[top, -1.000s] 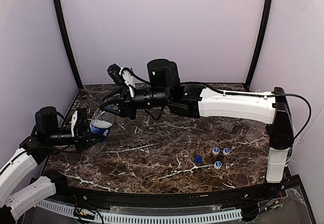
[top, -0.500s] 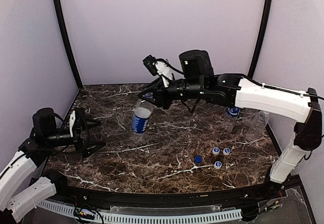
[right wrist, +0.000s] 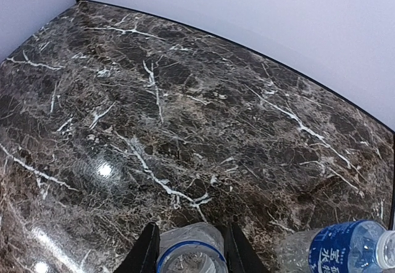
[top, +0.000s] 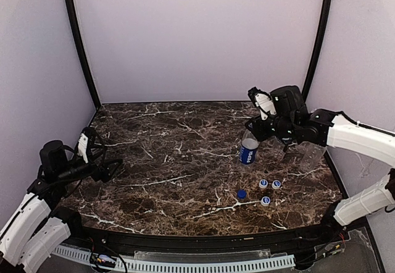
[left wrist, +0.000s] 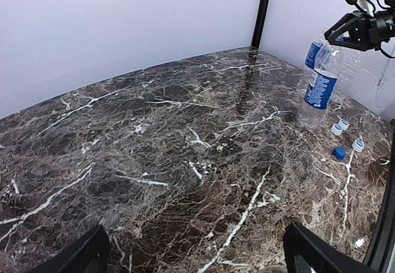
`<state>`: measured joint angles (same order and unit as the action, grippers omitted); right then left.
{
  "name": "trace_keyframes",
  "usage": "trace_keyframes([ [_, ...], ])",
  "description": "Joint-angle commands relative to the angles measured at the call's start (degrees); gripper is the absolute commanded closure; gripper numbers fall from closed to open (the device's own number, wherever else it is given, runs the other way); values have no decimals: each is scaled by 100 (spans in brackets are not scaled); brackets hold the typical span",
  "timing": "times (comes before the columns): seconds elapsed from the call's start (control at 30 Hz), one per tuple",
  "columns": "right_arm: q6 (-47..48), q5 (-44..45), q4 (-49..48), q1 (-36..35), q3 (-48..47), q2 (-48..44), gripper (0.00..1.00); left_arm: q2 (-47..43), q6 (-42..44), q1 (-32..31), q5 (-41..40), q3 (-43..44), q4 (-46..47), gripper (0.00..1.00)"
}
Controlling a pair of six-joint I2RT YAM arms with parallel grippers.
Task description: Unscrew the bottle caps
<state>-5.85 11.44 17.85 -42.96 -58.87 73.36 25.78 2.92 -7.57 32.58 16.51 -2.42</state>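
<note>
Front-left, the left hand hovers low over the table, fingers spread wide and nothing between them. Front-right, four caps lie loose in a cluster on the marble: one all-blue cap and, just beside it, three white-and-blue caps. Just beyond them a labelled bottle is upright with its mouth open, and the right hand is clamped on its neck from above, a finger either side of the rim. To the right, under that arm, are a second labelled bottle and a clear bottle.
</note>
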Motion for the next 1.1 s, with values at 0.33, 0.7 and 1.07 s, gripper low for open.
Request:
trace_keyframes([
  [0.33,-37,609,390,486,400,-536,100,-225,-258,273,-411,-307,151,1],
  [0.7,-224,455,412,599,483,-525,70,-229,-265,287,-384,-344,191,1],
  [1.07,-136,314,437,598,288,-577,37,-214,-260,296,-332,-368,218,1],
])
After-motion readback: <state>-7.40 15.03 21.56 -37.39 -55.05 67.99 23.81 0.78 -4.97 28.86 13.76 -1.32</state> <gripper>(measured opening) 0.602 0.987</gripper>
